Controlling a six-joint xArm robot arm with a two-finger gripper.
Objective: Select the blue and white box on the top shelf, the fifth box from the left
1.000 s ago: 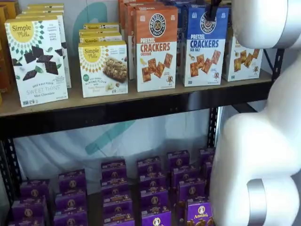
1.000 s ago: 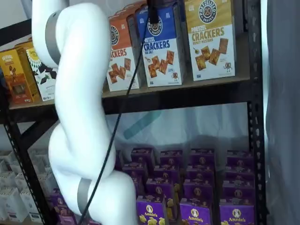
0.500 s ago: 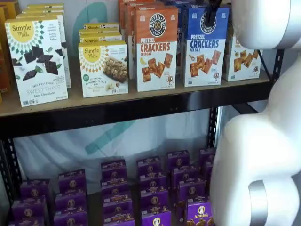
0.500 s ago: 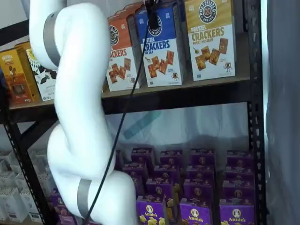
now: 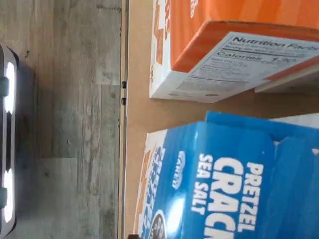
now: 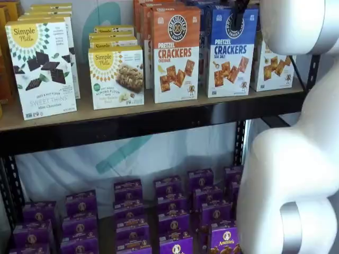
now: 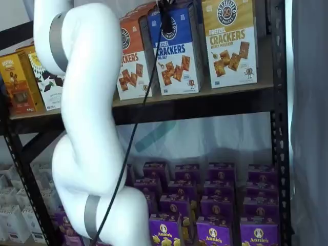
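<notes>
Tan worktop (image 6: 159, 108), wood floor (image 5: 60, 99) beyond its front edge. End effector (image 6: 238, 13) over blue and white box (image 6: 229, 53), mostly cropped; grip state unclear.

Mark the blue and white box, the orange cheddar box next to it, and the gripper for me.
blue and white box (image 6: 230, 55): a shelf view, front panel at the word CRACKERS.
orange cheddar box (image 6: 175, 58): a shelf view, front panel.
gripper (image 7: 166, 19): a shelf view, black finger hanging before the blue box's logo.
</notes>
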